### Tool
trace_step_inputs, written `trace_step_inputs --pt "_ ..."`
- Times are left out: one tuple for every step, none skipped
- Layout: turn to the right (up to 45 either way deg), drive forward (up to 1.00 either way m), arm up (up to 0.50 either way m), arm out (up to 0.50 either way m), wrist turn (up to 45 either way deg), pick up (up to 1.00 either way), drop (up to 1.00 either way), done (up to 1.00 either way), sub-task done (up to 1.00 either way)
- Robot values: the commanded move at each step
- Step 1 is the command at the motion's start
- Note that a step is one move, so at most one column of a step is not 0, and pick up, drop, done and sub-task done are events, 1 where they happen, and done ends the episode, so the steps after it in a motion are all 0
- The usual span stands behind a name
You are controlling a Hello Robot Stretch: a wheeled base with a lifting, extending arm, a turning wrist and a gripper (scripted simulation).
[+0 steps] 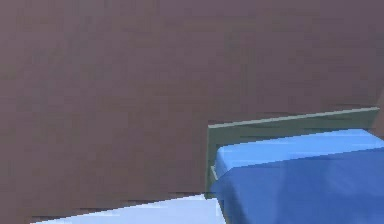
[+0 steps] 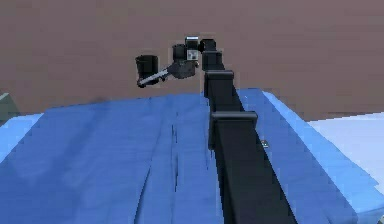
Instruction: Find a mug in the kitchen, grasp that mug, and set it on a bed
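"Arm side view, nearest first: what have we got?" asks Mara.

"The arm (image 2: 235, 150) runs out over the blue bed (image 2: 100, 150), which spreads beneath it on both sides," says Tomas. "At the arm's far end is the pincer (image 2: 152, 76). A small dark thing, which by its squat shape I take for the mug (image 2: 146, 64), hangs at the fingers clear of the covers, with only the brown wall (image 2: 300, 45) behind."

"So it holds the mug. And the set of the fingers?"

"It holds it, yes, but the set of the fingers I cannot tell."

"What worries you?"

"The mug seems to hang out toward the bed's far edge. Let go there, I'd guess it could tip off between bed and wall. It also looks well above the covers, so a drop might bounce it on the soft mattress. Lowering first would be safer."

"And the forward view?"

"A blue bed (image 1: 300, 180) and its grey-green headboard (image 1: 290, 125), with the wall (image 1: 120, 70) beyond."
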Motion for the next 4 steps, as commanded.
trace_step_inputs --pt "0.0 0.00 0.00 0.00 21.0 0.00 0.00 0.00 0.00" --pt "0.0 0.00 -0.22 0.00 0.0 0.00 0.00 0.00 0.00" --pt "0.0 0.00 -0.32 0.00 0.0 0.00 0.00 0.00 0.00" --pt "0.0 0.00 0.00 0.00 0.0 0.00 1.00 0.00 0.00"
